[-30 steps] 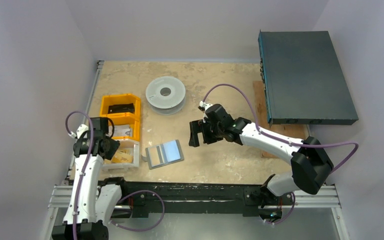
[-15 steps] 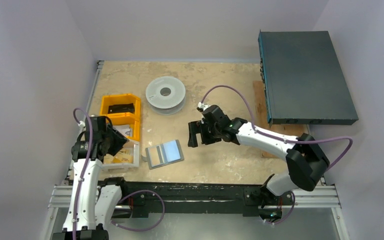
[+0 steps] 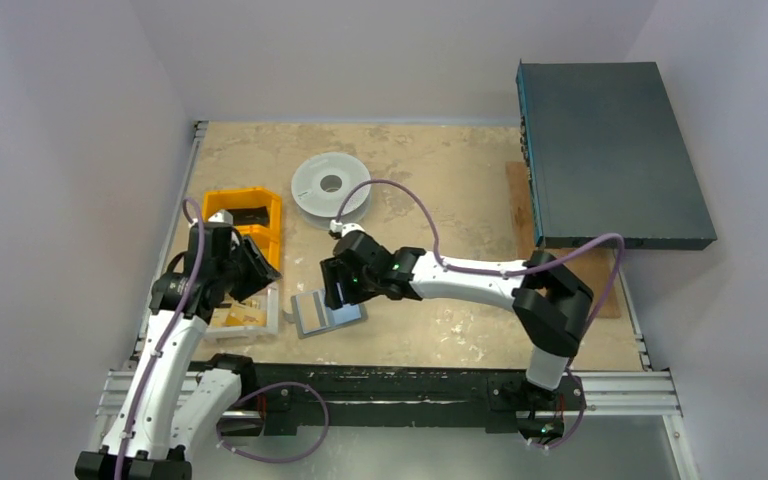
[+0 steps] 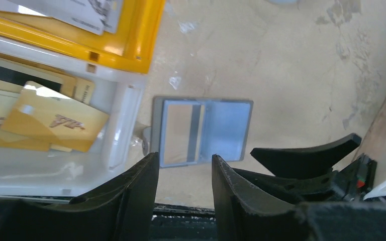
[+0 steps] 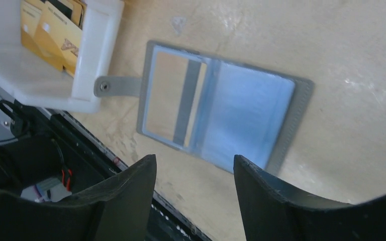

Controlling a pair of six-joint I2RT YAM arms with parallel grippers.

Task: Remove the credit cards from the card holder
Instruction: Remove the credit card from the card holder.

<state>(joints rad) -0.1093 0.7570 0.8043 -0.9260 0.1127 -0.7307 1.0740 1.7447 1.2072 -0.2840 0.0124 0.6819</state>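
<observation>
The slate-grey card holder (image 3: 312,313) lies open and flat on the table, its snap flap pointing at the white bin. It shows in the left wrist view (image 4: 201,131) and the right wrist view (image 5: 221,118), with a clear window pocket on one half and a glossy blue-grey face on the other. My right gripper (image 3: 337,285) is open and hovers just above its far edge (image 5: 195,159). My left gripper (image 3: 258,270) is open over the bins, left of the holder (image 4: 183,158). Gold cards (image 4: 55,120) lie in the white bin.
A white bin (image 3: 260,318) and yellow bins (image 3: 245,215) stand left of the holder. A pale grey spool (image 3: 331,186) sits behind. A dark flat box (image 3: 610,150) fills the back right, over a wooden board (image 3: 520,200). The black rail (image 3: 380,385) runs along the near edge.
My right arm has swung left from mid-table to over the card holder. My left arm has moved forward and right over the bins towards the holder. The holder has not moved.
</observation>
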